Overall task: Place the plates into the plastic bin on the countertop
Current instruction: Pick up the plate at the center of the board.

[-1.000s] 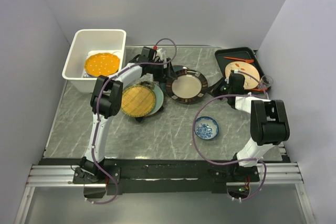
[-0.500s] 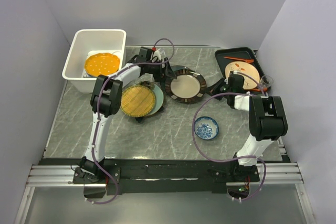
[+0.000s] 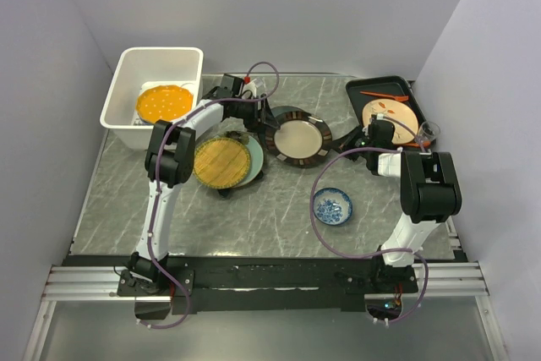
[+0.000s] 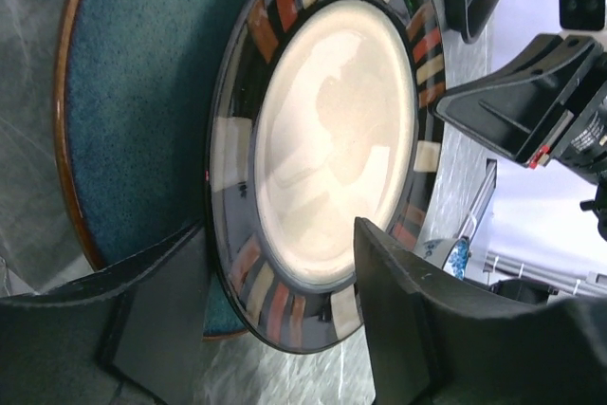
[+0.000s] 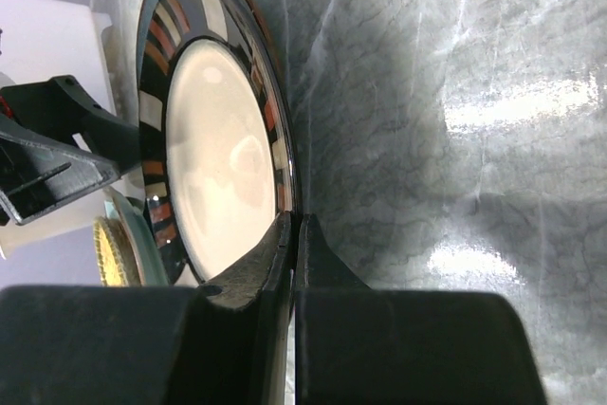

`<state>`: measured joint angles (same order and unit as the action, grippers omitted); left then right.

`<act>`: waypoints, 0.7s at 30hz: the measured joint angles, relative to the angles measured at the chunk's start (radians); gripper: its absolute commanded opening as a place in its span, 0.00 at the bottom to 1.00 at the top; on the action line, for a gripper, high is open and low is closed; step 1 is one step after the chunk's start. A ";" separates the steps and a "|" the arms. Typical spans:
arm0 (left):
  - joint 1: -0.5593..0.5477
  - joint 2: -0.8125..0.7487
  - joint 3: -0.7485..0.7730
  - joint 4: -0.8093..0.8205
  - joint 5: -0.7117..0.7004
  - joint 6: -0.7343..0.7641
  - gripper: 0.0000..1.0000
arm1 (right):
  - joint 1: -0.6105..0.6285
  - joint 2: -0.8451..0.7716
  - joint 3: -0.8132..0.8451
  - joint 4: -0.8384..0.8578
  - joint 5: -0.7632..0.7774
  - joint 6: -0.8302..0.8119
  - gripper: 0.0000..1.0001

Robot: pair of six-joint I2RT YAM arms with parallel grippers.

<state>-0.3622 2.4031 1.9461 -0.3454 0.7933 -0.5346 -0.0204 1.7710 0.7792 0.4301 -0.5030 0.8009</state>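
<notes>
**Two sets of fingers meet at one brown plate**

The brown plate (image 3: 297, 137) sits in the middle of the counter (image 3: 279, 200), with its edge over a teal plate (image 4: 133, 111). It is well apart from the white bin (image 3: 161, 51) at the back left, where an orange plate (image 3: 163, 103) already lies. The left fingers (image 4: 398, 310) are spread, one over the rim and one outside it, not pinching yet. The right fingers (image 5: 289, 253) are pressed together, with their tips against the right side of the rim. I think this plate is hard, shiny and slippery. It is probably a bit heavy, and it would break if dropped. The striped rim looks like the best place to hold, one finger on top and one under. A yellow plate (image 3: 221, 162) waits nearby too.
</notes>
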 measured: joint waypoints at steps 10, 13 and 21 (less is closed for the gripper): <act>0.004 0.000 0.001 -0.018 0.021 0.022 0.58 | 0.000 0.006 0.011 0.003 -0.013 0.003 0.04; 0.005 0.000 0.001 0.001 0.022 0.014 0.51 | 0.000 0.006 0.015 0.003 -0.013 0.004 0.04; 0.013 0.000 -0.017 0.032 0.008 -0.005 0.01 | -0.003 0.006 0.022 -0.021 -0.001 -0.011 0.04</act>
<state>-0.3496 2.4031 1.9293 -0.3138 0.8009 -0.5400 -0.0238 1.7771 0.8009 0.4091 -0.5041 0.7902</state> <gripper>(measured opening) 0.219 0.046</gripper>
